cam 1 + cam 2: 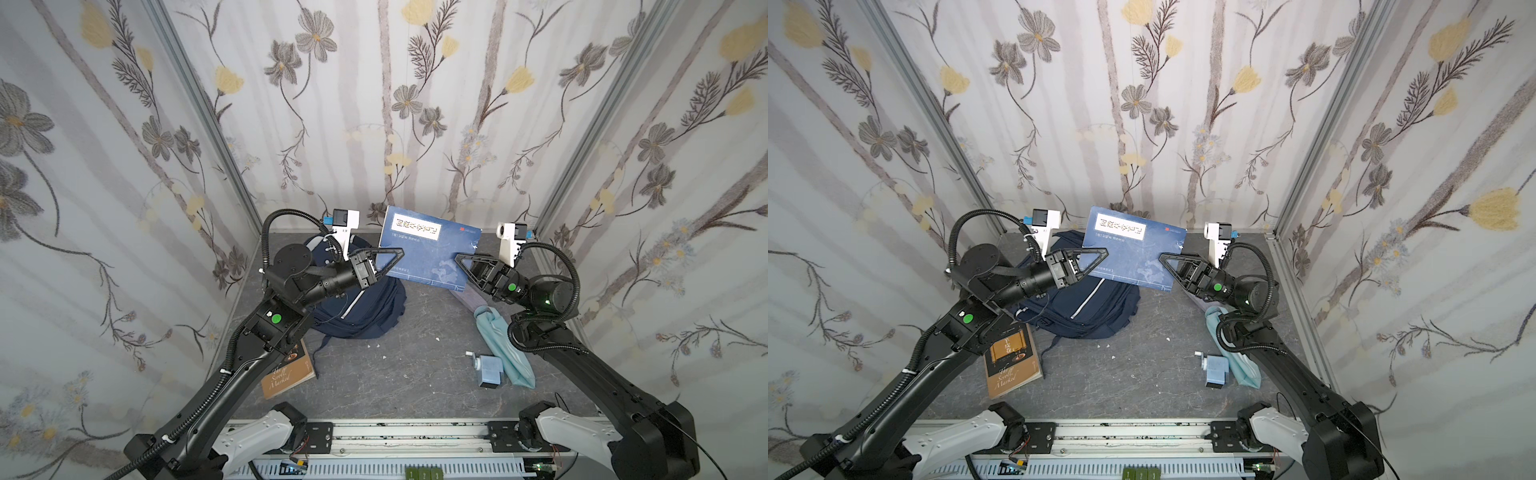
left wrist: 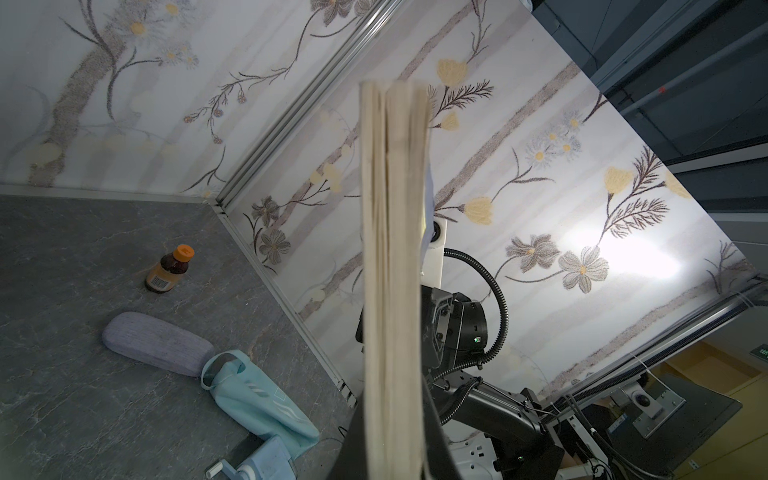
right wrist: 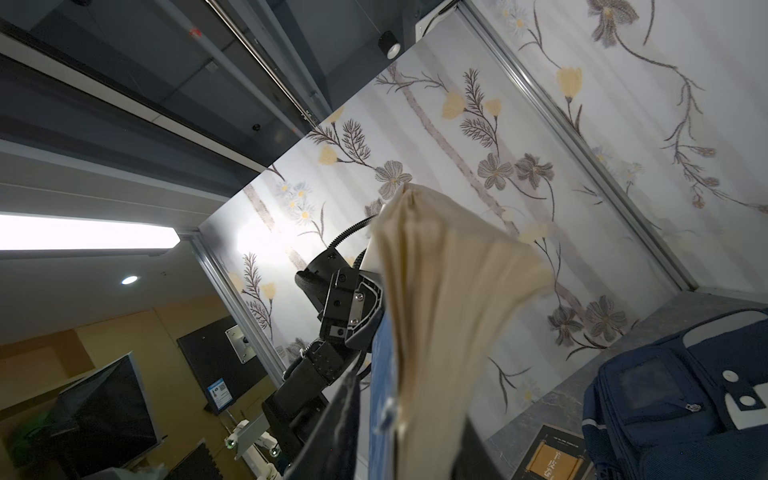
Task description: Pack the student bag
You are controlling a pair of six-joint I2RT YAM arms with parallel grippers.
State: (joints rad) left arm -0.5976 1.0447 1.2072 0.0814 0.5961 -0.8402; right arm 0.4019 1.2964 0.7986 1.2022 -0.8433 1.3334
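Logged blue book held aloft over the desk at centre of both top views, tilted, cover with white title label facing up toward the camera. Found left pincer clamped on the book's left edge, one finger lying across the cover, the other hidden behind it. Found right pincer clamped on the book's lower right edge, again with one finger on top. Checked in left wrist view: cream page edge running straight up mid-frame from between the dark fingers. Checked in right wrist view: pages pinched narrow near the fingers, fanned wider at the far end. Located student bag on the desk, centre-left of both top views, just below the book and partly under the left arm; slumped, navy, white stripe down its front. Seen also at lower right of right wrist view, with front zip pocket and white patches. Could not see the bag's mouth, hidden behind arm and book. Noted brown book flat at lower left, partly under the left arm. Noted pale blue pouch at right under the right arm, small blue crank gadget just beside it. Picked up in left wrist view: grey-lilac glasses case at the pouch's end, brown bottle with orange cap upright, apart from the case.
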